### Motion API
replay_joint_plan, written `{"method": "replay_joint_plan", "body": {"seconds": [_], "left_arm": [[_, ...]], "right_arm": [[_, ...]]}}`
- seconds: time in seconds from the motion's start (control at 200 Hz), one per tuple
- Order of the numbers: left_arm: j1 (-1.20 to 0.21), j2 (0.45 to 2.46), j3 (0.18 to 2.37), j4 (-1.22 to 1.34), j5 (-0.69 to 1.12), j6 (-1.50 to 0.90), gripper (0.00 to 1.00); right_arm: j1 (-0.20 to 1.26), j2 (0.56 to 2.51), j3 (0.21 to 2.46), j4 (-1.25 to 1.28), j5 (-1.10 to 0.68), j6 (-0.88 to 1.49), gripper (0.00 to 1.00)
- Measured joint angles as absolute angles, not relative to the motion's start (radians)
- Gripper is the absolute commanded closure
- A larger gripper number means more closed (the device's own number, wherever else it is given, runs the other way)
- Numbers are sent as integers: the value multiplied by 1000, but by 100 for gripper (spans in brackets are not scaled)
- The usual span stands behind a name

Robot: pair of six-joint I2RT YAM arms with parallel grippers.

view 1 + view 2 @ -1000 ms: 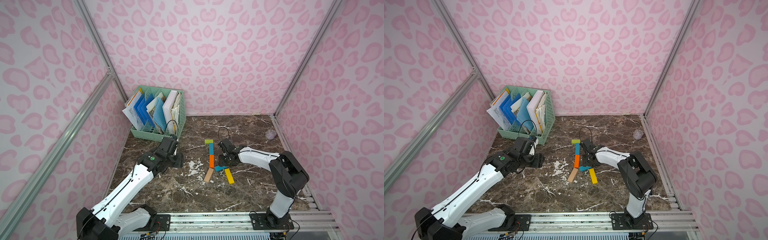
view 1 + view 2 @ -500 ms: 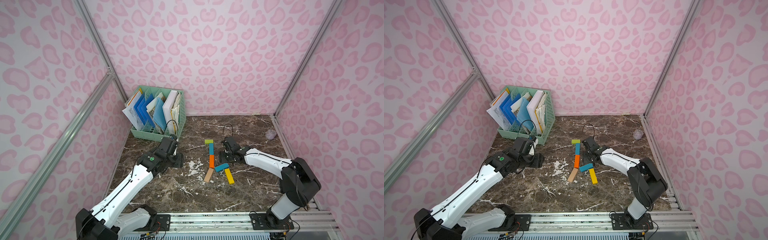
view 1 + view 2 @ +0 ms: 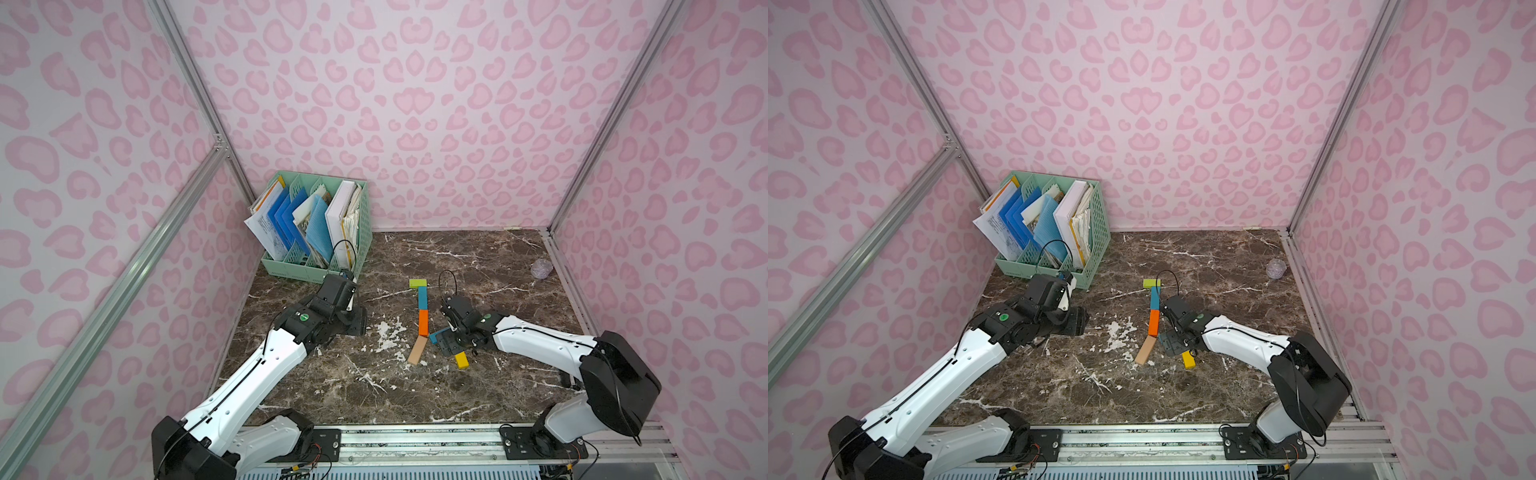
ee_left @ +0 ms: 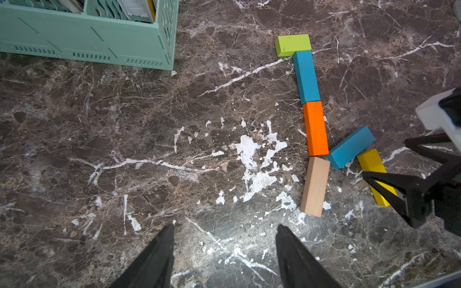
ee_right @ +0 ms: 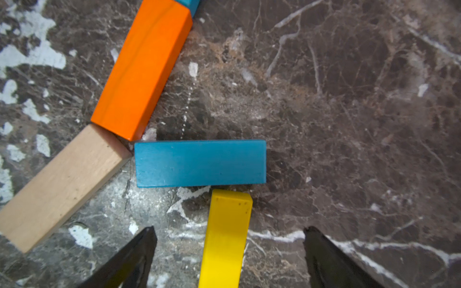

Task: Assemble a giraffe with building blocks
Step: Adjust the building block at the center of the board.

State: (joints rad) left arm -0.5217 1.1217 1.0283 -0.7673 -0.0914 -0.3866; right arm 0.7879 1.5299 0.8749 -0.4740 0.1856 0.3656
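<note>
Block giraffe (image 4: 314, 128) lying flat in the middle of the shiny marble desk (image 4: 124, 149).
Smooth painted bars (image 4: 306, 74) plus one bare wood bar (image 4: 314, 185); left fingers (image 4: 154, 254) spread, empty; right fingers (image 5: 132, 256) spread either side of the yellow bar (image 5: 225, 237), not touching.

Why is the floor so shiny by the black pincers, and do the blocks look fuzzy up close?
In the left wrist view, light glares whitish off the marble table just ahead of the left gripper. In the right wrist view, the blue block and orange block look a little soft-edged.

No legible text, apparently.
</note>
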Motion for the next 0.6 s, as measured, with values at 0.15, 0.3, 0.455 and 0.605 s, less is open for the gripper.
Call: {"method": "replay_joint_plan", "body": {"seconds": [0.15,0.3,0.455,0.605], "left_arm": [[-522,1122,1028,-767,-91,-387,32],[-522,1122,1028,-767,-92,-387,32],[-522,1122,1028,-767,-92,-387,32],[-522,1122,1028,-767,-92,-387,32]], "right_arm": [[792,1576,886,-474,178,358,5],[793,1615,903,-472,179,359,5],[791,1635,909,-466,179,368,5],[788,1648,910,-461,177,392,5]]}}
